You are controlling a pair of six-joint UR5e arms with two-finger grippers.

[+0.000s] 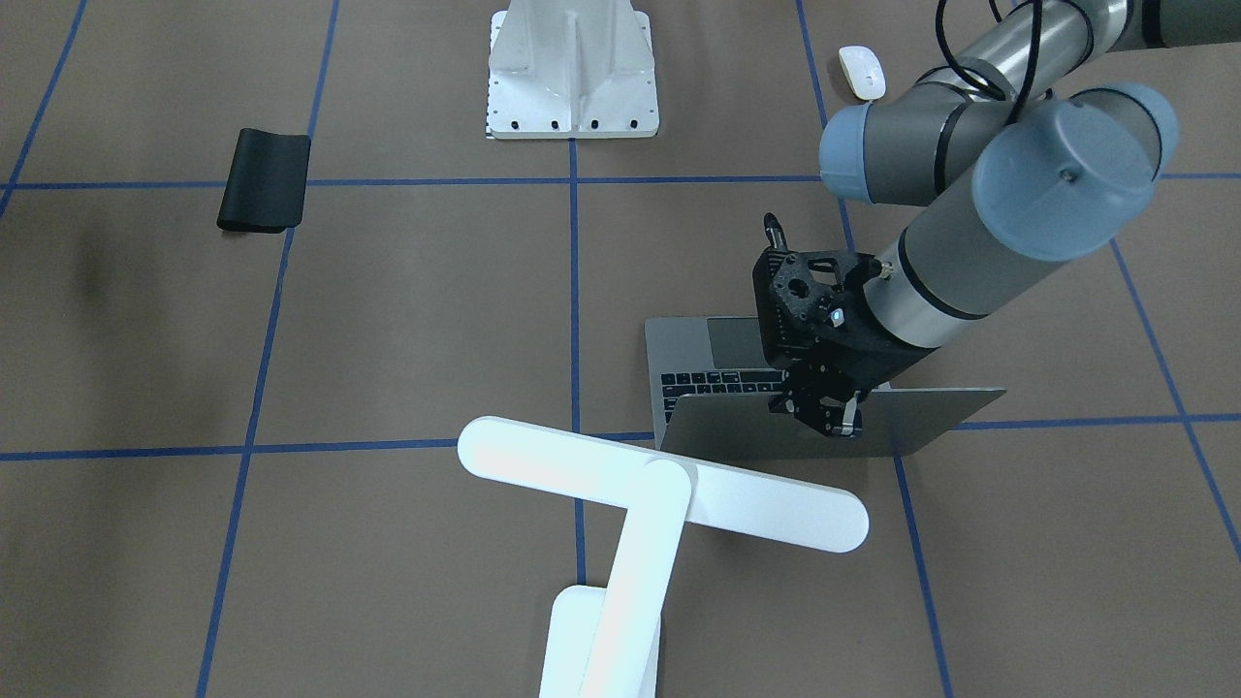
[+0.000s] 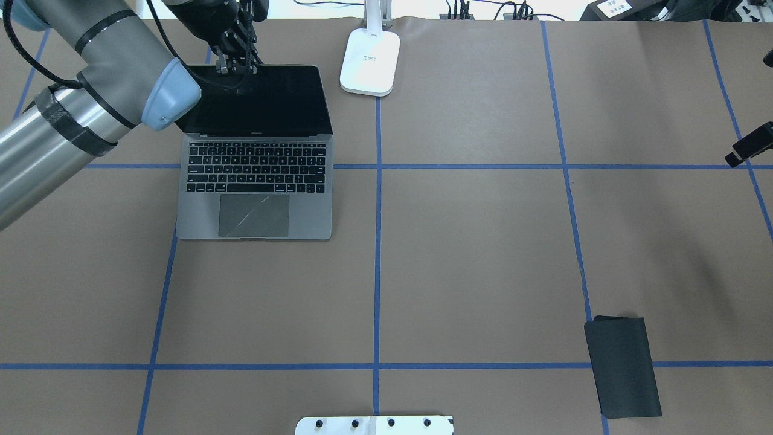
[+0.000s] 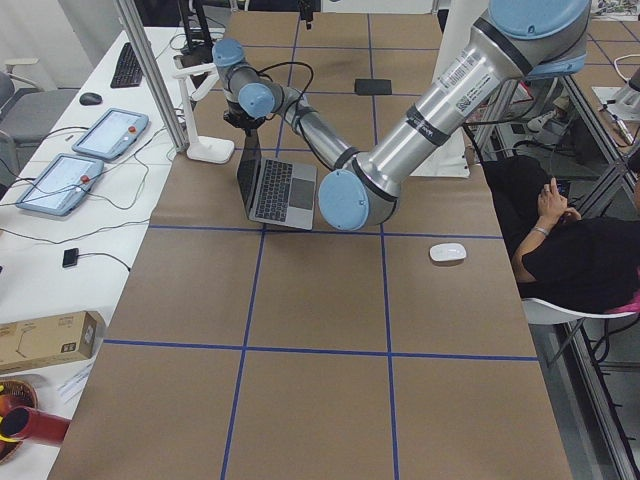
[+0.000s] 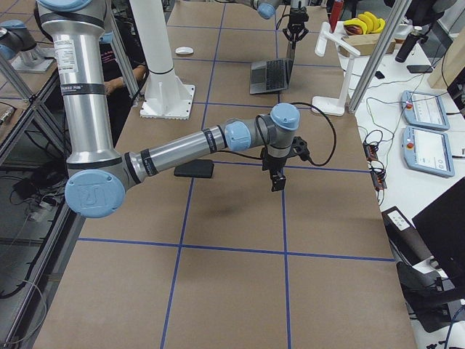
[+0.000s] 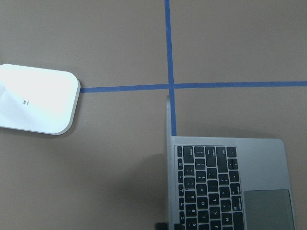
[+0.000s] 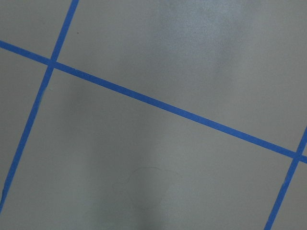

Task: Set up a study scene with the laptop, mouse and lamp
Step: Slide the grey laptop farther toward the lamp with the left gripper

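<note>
The laptop (image 2: 253, 175) stands open at the far left of the table, its dark screen upright; it also shows in the front view (image 1: 931, 422). My left gripper (image 2: 235, 63) is at the top edge of the lid and looks shut on it (image 1: 824, 419). The left wrist view shows the lid edge-on left of the keyboard (image 5: 225, 187). The lamp's base (image 2: 369, 60) stands just right of the laptop, and its bar head (image 1: 659, 480) reaches over the table. The white mouse (image 1: 861, 71) lies near the robot's side, behind the left arm. My right gripper (image 2: 749, 151) hovers over bare table at the right; it is open.
A black flexible mat (image 2: 622, 365) lies at the near right. The white ribbed pedestal (image 1: 572, 68) stands at the middle of the robot's edge. The brown table carries a grid of blue tape lines (image 6: 158, 103). A seated person (image 3: 580, 260) is beside the table near the mouse.
</note>
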